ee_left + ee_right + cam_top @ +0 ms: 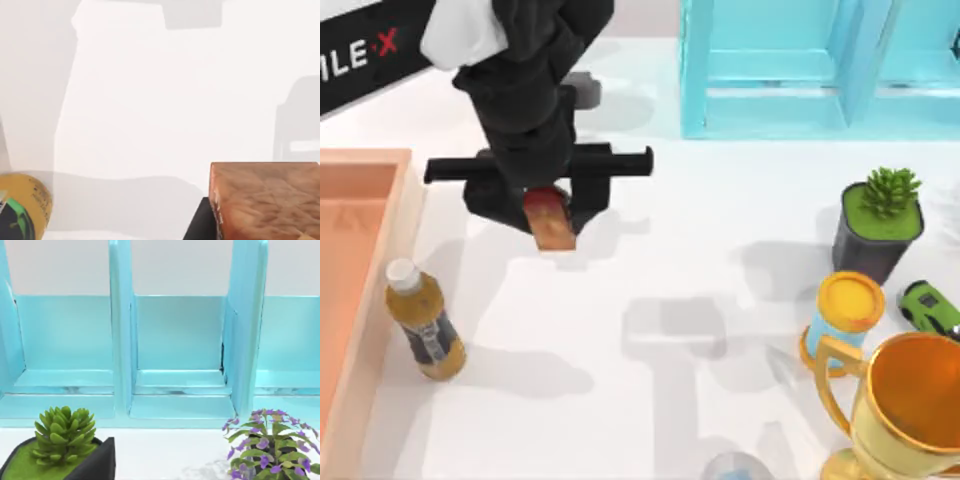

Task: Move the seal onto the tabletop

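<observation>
Item in hand: the seal [550, 221], gripped by your left claw [548, 212], which sits at about 10 o'clock from the centre of the top view, over bare tabletop [670, 260] and clear of the wooden tray [365, 200] at 9 o'clock. Its shadow falls apart from it on the white surface, so you may judge it to be carried above the table, not yet set down. Step in hand: the carry and lowering. Next move, as a judgement: bring the claw straight down until the lower end of the seal meets the table, then part the fingers and lift away; keep off the amber bottle [424, 322] standing at 8 o'clock, beside the tray's rim. Appearance of the seal: a small squared block, tan-orange with a mottled grain, dark red at the end held in the claw; your left wrist view shows its orange face [265, 200] close up, with white table beyond. Other stock at 3 to 5 o'clock: a potted succulent [880, 225], a gold trophy cup [905, 405]. A turquoise cabinet [800, 70] stands at 1 o'clock. Your right wrist view faces that cabinet [175, 350].
</observation>
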